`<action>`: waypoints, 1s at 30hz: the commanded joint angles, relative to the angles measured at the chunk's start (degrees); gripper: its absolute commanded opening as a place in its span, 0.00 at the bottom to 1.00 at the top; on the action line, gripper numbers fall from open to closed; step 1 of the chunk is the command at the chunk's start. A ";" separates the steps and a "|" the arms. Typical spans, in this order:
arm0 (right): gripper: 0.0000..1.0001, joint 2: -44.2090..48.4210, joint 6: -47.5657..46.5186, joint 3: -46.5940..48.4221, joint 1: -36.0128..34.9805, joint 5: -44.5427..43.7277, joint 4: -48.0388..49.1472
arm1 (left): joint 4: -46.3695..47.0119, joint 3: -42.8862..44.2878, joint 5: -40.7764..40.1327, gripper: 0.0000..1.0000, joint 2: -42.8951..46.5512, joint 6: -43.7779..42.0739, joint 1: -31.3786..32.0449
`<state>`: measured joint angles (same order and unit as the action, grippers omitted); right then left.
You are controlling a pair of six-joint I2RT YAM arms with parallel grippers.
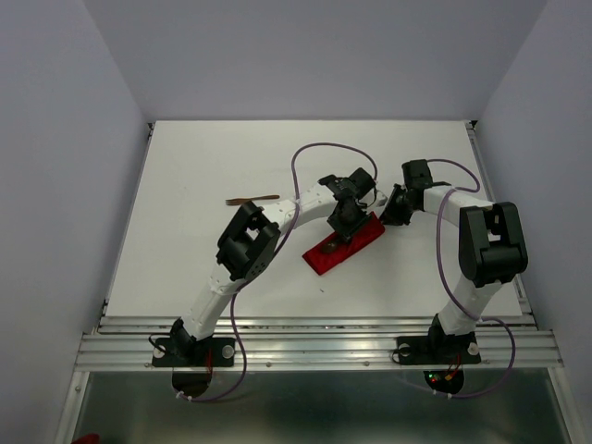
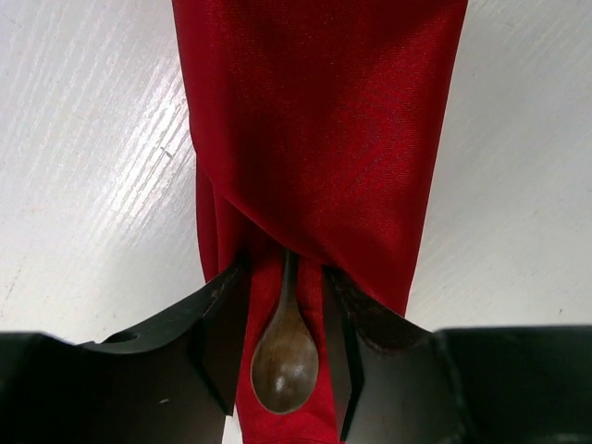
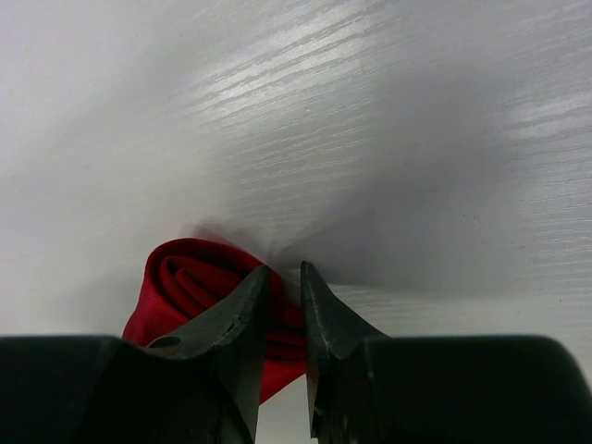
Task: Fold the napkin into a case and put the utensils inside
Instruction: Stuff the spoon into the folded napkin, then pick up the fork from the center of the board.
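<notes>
Case: bright red cloth folded to a narrow, long strip. It lies flat on the white table, right of centre in the top view, its long axis running from 8 o'clock to 2 o'clock.

Contents: spoon, dark brown wood. The thin handle is tucked under the diagonal overlapping fold; the oval bowl is outside at the mouth, resting on red cloth. The second utensil, slim and brown, lies bare on the table at 10 o'clock from the case, well apart from it.

Left gripper: over the middle of the case. Jaws spread, one finger on each side of the spoon bowl, with a gap on both sides and no contact with the spoon.

Right gripper: at the 2 o'clock end of the case. Fingers nearly together, a thin slit between them with red showing in it. Cannot tell whether the cloth is pinched or only lies under the tips.

View notes:
- Only the left wrist view shows the fold crossing, the sheen of the cloth and the spoon's handle going under it.
- Only the right wrist view shows the case's end, with rounded, layered folds at 9 o'clock from the tips.
- Only the top view shows the second utensil and both arms.
</notes>
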<state>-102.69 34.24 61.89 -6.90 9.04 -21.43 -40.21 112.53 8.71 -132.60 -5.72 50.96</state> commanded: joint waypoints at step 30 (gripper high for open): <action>0.29 15.50 -2.42 2.80 -1.10 -9.48 -7.84 | 8.83 -17.61 -7.65 0.63 22.03 21.89 -24.76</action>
<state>-89.80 32.69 64.12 -7.60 0.03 -29.34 -32.25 96.36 3.46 -113.19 10.94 29.08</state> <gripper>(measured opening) 0.296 0.612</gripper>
